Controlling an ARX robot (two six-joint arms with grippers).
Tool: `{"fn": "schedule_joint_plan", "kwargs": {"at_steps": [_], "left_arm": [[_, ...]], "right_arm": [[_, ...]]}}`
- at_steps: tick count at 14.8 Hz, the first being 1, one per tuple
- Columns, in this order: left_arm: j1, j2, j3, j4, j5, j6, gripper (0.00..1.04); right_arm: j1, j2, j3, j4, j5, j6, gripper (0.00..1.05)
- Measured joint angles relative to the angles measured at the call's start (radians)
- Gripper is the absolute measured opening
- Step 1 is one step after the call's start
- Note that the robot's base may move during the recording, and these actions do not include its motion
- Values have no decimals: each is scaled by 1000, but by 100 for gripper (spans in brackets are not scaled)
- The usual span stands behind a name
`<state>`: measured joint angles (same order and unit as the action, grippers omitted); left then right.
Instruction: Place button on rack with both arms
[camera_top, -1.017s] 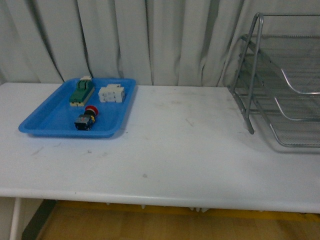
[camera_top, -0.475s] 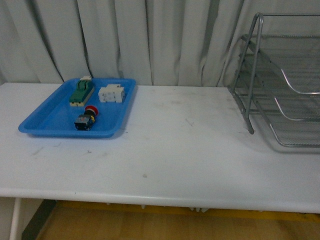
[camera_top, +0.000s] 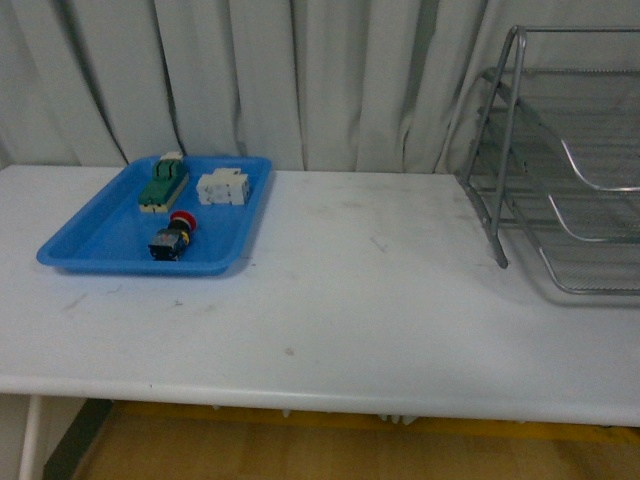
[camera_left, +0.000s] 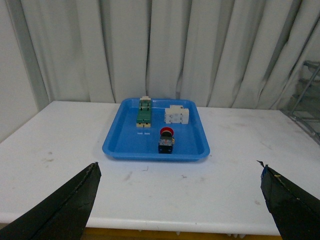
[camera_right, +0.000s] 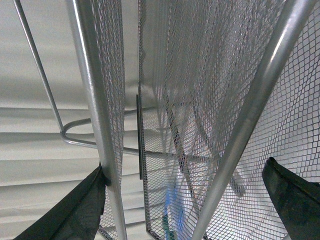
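The button (camera_top: 172, 238) lies on its side in the blue tray (camera_top: 90, 248) at the table's left, red cap toward the curtain; the left wrist view shows the button (camera_left: 166, 140) too. The silver wire rack (camera_top: 560, 160) stands at the table's right. Neither arm appears in the front view. My left gripper (camera_left: 179, 175) is open, well back from the tray over the table's near edge, nothing between its fingers (camera_left: 70, 210). My right gripper (camera_right: 182, 180) is open close against the rack's mesh and tubes (camera_right: 100, 115).
In the blue tray (camera_left: 120, 145) also lie a green-and-cream component (camera_top: 162, 185) and a white block (camera_top: 222, 187). A white curtain (camera_top: 300, 80) hangs behind the table. The white tabletop (camera_top: 360, 290) stretches between tray and rack.
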<state>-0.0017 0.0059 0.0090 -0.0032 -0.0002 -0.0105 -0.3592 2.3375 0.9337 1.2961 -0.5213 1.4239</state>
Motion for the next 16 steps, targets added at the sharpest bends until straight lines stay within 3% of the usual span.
{"fn": "schedule_joint_plan", "kwargs": {"at_steps": [16], "left_arm": [[0, 0, 0, 0, 0, 0, 98]], "right_arm": [[-1, -35, -69, -9, -60, 65, 98]]}}
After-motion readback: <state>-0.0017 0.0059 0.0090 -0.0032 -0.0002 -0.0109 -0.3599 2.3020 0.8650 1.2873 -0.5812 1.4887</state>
